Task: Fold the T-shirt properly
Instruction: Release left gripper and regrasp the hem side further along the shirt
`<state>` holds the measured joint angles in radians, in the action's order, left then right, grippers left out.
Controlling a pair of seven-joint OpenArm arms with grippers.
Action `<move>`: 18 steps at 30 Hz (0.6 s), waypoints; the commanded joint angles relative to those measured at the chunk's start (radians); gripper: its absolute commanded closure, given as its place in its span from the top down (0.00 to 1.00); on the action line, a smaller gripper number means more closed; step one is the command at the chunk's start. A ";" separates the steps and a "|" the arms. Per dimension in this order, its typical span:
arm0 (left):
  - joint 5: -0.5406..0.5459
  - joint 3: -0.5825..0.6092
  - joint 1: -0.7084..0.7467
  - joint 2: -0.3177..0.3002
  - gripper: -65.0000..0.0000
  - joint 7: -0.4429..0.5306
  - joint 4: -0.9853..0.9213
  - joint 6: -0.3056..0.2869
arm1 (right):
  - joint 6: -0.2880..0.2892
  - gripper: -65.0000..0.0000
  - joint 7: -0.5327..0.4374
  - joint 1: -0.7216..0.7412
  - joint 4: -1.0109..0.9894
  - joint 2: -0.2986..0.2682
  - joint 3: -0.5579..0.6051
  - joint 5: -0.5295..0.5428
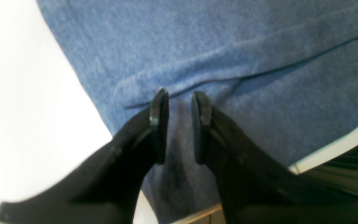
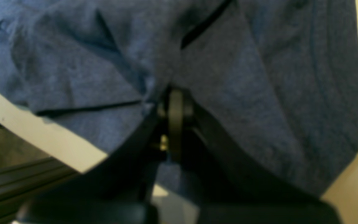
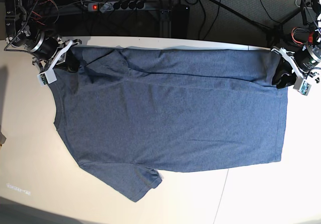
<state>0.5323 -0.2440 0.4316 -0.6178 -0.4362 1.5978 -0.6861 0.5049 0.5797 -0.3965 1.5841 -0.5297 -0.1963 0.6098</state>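
Base view: T-shirt [image 3: 170, 119] lies partly folded on the pale bench [image 3: 261, 194], far side folded over toward the front in a long strip, plain side up, no lettering visible. Collar end points to img left, hem to img right; one sleeve sticks out toward the near edge at bottom, far edge runs along the bench's back edge. Right gripper [image 3: 70, 63] sits at the far-left corner by the shoulder/sleeve; left gripper [image 3: 282, 77] at the far-right corner by the hem. From this view jaw state can't be read, both too small.

Left wrist cam fills that in: left gripper [image 1: 180, 124] has jaws a narrow gap apart, tips down at a raised fold in the blue cloth [image 1: 213, 62], fabric visible between them, not pinched. White bench [image 1: 26, 109] shows to one side, bench edge at lower right.

Right wrist cam (blurry): right gripper [image 2: 175, 121] has jaws pressed together w/ no gap seen, tips buried in bunched, creased cloth [image 2: 244, 87], so clamped on the T-shirt. Bench edge [image 2: 42, 137] crosses lower left w/ dark frame rails [image 2: 11, 183] beneath, which base view doesn't show.
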 commanded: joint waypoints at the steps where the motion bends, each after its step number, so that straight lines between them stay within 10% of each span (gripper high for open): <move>1: 0.033 -0.023 -0.017 -0.026 0.28 0.021 0.013 -0.012 | 0.015 0.00 0.019 -0.006 0.006 -0.019 -0.008 -0.023; 8: 0.078 -0.069 -0.116 -0.034 0.66 0.022 0.004 -0.012 | 0.015 0.00 0.020 -0.011 0.005 -0.018 -0.008 -0.023; 18: 0.104 0.015 -0.390 -0.034 0.67 0.020 -0.298 0.079 | 0.015 0.00 0.015 -0.011 0.005 -0.018 -0.008 -0.023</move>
<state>0.6239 -0.2199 0.0574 -0.6292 -0.4381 1.2816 -0.6064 0.5049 0.5713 -0.4023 1.5848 -0.5320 -0.1963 0.6098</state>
